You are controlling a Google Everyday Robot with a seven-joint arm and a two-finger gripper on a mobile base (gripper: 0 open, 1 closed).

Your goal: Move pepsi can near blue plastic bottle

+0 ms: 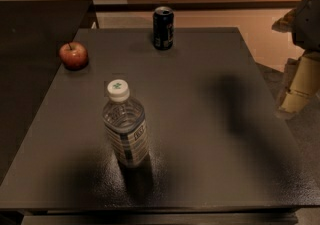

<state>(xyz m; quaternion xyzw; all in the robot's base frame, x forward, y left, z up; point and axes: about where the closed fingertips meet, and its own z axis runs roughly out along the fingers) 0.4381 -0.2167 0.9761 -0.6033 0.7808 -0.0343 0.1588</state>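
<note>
The pepsi can (163, 28), dark with a silver top, stands upright at the far edge of the dark table (210, 119). The blue plastic bottle (125, 125), clear with a white cap bearing a green mark and a bluish striped label, stands upright near the front, left of centre. The can is well apart from the bottle, behind it and a little to the right. My gripper (296, 94) hangs at the right edge of the view, beside the table's right side, far from both the can and the bottle.
A red apple (73, 55) sits near the table's far left corner. A second dark surface (35, 44) adjoins the table on the left. Light floor lies behind and to the right of the table.
</note>
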